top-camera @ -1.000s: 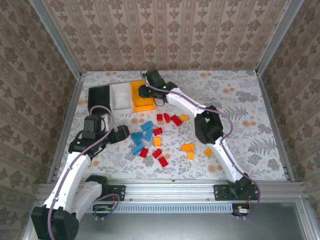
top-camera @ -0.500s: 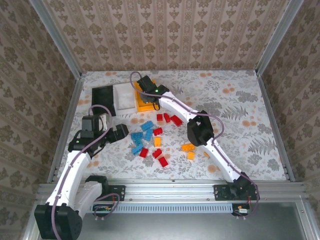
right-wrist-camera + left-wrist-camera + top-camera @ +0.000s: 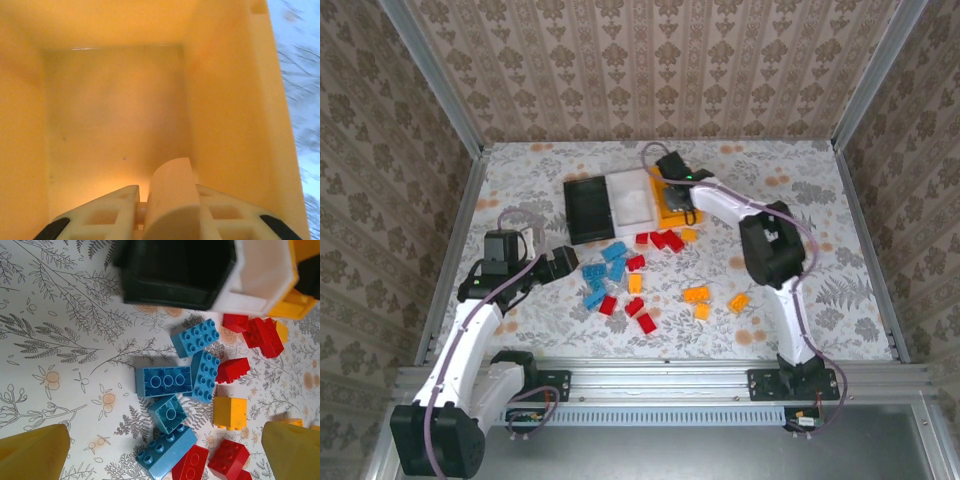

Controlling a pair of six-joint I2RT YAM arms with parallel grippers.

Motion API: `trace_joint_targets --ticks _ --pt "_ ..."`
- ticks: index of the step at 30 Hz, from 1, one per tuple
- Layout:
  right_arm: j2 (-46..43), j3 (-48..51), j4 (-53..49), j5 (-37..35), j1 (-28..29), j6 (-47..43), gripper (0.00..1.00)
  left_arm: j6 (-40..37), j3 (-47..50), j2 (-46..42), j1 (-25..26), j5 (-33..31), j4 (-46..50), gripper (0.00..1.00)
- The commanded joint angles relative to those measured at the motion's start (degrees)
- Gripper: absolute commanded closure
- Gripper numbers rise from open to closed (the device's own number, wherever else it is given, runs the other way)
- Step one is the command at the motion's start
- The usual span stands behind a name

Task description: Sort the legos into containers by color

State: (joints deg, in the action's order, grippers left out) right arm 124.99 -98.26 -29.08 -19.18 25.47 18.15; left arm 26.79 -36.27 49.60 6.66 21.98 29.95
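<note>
Top view: black bin (image 3: 588,210), white bin (image 3: 632,200) and orange bin (image 3: 666,214) in a touching row, mid-table toward far wall. Down in orange bin, right gripper (image 3: 678,200), hiding most of it; jaws unreadable here. Low at left, left gripper (image 3: 568,265), jaws spread wide, pointing at blue legos (image 3: 600,280). Just beside near walls of white and orange bins, red legos (image 3: 660,240); more red mixed among the blue. Loose to the right, orange legos (image 3: 698,296), apart from the pile. Open table (image 3: 820,200) at far right and far left.

Left wrist: yellow fingertips (image 3: 32,452) cut off at both bottom corners, far apart, gripping nothing. Blue legos in centre, some studs up, some touching. Black bin blurred, top cut by frame; white and orange bins clipped at top right. Red legos partly cut at bottom edge.

Right wrist: inside of orange bin, floor and walls in view, blurred table past right rim. At bottom edge, fingers (image 3: 105,210) a little apart, bases cut off; whether pinching the bin's near wall, cannot tell.
</note>
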Motion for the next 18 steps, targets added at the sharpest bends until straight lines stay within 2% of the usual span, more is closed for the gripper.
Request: trace_joint_targets --ticks 1,5,8,18 --pt "-7.1 8.5 4.9 1.7 -2.8 0.8 0.84 0.2 0.5 0.8 -0.5 1.3 -2.1 0.00" --pt "-10.0 13.1 6.5 5.7 -5.1 0.0 0.77 0.8 0.6 1.7 -0.4 1.5 -3.4 0.00" --pt "-9.7 12.8 6.5 6.4 -5.2 -0.3 0.76 1.6 0.6 1.7 -0.3 1.8 -3.6 0.00" --pt "-4.5 4.9 6.8 11.0 -6.7 4.0 0.73 2.9 1.8 -2.9 0.2 0.6 -0.6 0.00"
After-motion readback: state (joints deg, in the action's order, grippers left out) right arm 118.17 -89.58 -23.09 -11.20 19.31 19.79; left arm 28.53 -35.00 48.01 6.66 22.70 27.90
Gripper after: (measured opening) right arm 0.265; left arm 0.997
